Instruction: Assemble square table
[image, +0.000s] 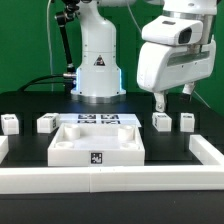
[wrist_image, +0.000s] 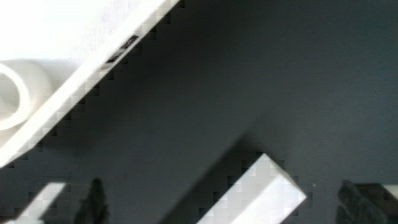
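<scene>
Gripper (image: 170, 100) open, holds nothing, hangs just above leg (image: 161, 121) on table (image: 30, 105). Tabletop (image: 97, 143) lies flat, lower & toward exterior view's left of gripper, apart.

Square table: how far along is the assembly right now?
Done: nothing fitted; the four legs lie loose, two on each side of the tabletop. In hand: nothing; the gripper hangs open above the pair on the exterior view's right. Left: picking up and attaching every leg.

Green backdrop (image: 25, 40) (plain, evenly lit), black work surface (image: 25, 105)
</scene>
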